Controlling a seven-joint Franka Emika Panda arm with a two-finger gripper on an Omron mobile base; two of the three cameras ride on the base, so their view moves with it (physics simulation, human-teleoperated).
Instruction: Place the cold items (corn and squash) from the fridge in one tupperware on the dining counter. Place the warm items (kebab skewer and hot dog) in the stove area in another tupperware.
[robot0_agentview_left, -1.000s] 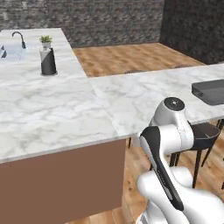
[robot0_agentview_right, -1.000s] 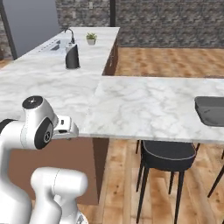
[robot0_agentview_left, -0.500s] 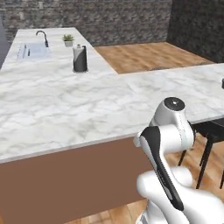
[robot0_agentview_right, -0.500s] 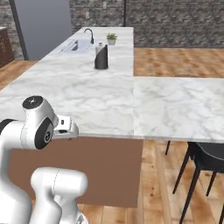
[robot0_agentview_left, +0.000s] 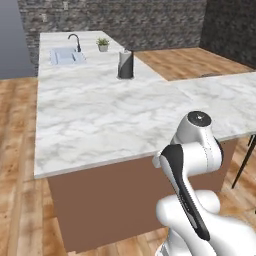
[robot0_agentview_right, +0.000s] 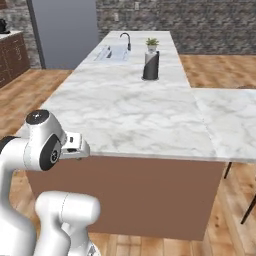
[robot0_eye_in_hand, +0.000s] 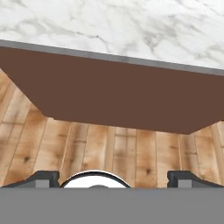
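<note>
The dining counter (robot0_agentview_left: 100, 115) (robot0_agentview_right: 130, 110) is a long marbled slab on brown panels right in front of me. In the hand view its marbled top (robot0_eye_in_hand: 109, 26) and brown side fill the upper part, with wooden floor below. My gripper (robot0_eye_in_hand: 114, 178) is open, its two dark fingertips (robot0_eye_in_hand: 43, 177) wide apart with nothing between them, held low in front of the counter's brown panel. The grey fridge (robot0_agentview_right: 65, 30) stands at the far left with its doors shut. Corn, squash, kebab skewer, hot dog, tupperware and stove are out of view.
On the counter's far end are a sink with a faucet (robot0_agentview_left: 65, 55) (robot0_agentview_right: 112, 52), a small potted plant (robot0_agentview_left: 103, 44) (robot0_agentview_right: 152, 44) and a dark upright roll holder (robot0_agentview_left: 125, 64) (robot0_agentview_right: 151, 65). A brown cabinet (robot0_agentview_right: 10, 55) stands far left. A stool leg (robot0_agentview_left: 245, 160) shows at the right.
The whole picture has shifted, so the base has moved: the counter's sink end now lies ahead, and the dark tray and stool have left the view. The arm keeps its folded pose.
</note>
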